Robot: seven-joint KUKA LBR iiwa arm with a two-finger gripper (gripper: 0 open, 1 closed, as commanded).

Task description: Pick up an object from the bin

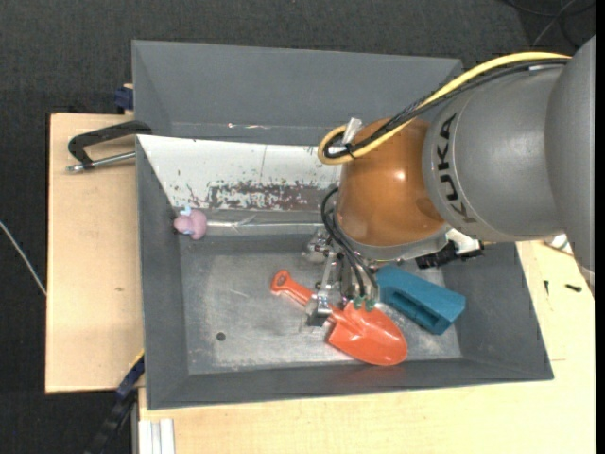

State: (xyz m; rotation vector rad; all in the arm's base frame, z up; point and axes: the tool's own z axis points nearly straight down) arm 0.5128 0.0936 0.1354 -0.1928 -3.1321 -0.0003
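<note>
Down in the lower middle of the frame lies an orange toy shovel [371, 338], plastic by the look of it: light, stiff, and probably slick on the scoop, so the thin neck seems the better hold. The hand [333, 303] sits right over that neck, perhaps touching it; whether it is apart or together I cannot tell. A blue block [425, 303] lies just right of it, and a small pink thing [192, 223] sits upper left in the grey bin [236, 334].

A blue block [423, 301] lies right, a small pink toy [192, 223] back left.
</note>
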